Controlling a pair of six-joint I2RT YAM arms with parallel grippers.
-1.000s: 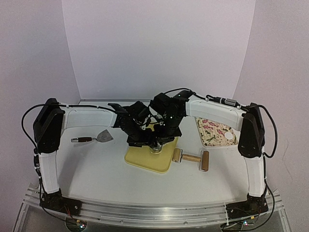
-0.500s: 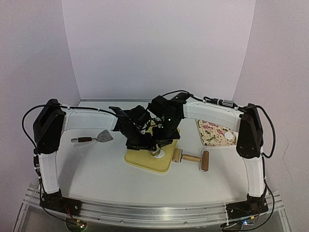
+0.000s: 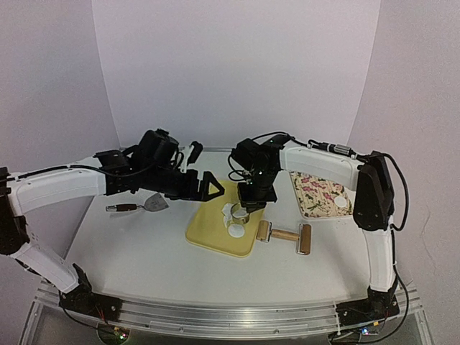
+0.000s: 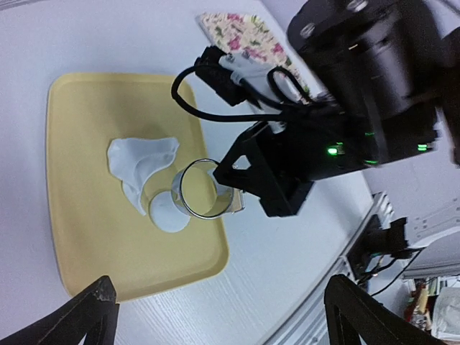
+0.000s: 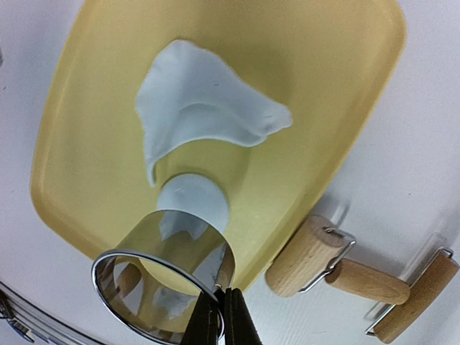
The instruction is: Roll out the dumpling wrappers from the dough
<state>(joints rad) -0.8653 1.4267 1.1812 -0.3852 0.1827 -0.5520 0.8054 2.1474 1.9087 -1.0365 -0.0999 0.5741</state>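
One dumpling wrapper (image 5: 192, 200), a small white disc, lies on the yellow board (image 5: 338, 93) just below the torn, rolled dough sheet (image 5: 201, 108). Both also show in the left wrist view, wrapper (image 4: 167, 213) and dough (image 4: 140, 162). My right gripper (image 5: 219, 305) is shut on the wall of the shiny ring cutter (image 5: 162, 287) and holds it just above the board, beside the wrapper (image 3: 236, 231). My left gripper (image 3: 204, 171) hangs open and empty left of the board (image 3: 208, 237). A second wrapper (image 3: 341, 203) lies on the floral plate (image 3: 316, 192).
A wooden rolling pin (image 3: 285, 236) lies on the table right of the board, close to its edge. A metal scraper (image 3: 147, 204) lies at the left under my left arm. The floral plate (image 4: 244, 32) sits at the far right.
My left arm has drawn back to the left, off the board, and its jaws have opened wide. The right gripper stays over the board with the ring cutter, and the cut wrapper now lies uncovered.
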